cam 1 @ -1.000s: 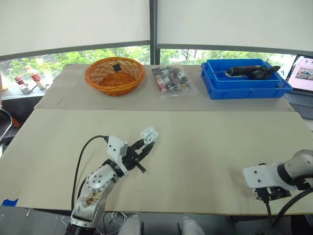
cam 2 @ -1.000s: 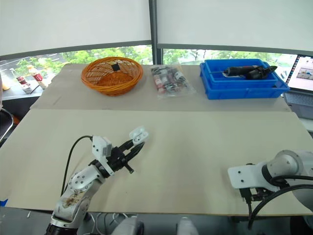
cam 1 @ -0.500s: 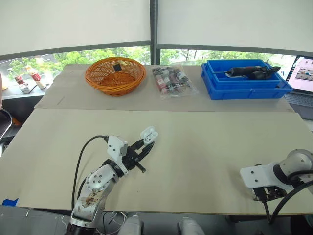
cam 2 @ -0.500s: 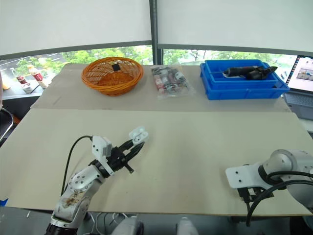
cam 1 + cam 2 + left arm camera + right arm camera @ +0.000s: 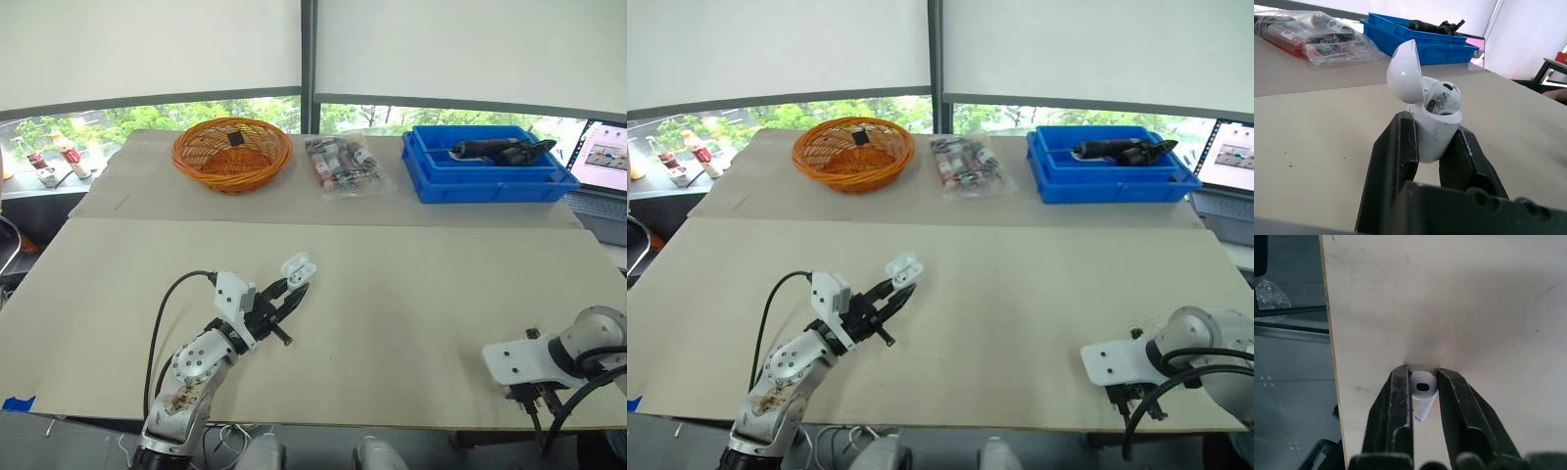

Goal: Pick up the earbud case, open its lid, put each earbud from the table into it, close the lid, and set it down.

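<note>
Right gripper point(image 5: 1423, 377) sank lower; its wrist view shows an earbud point(image 5: 1423, 387) pinched.

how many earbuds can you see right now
2. One earbud sits in the open earbud case held by the left gripper. The other earbud is gripped by the right gripper, near the edge of the table. None seem hidden.
</note>
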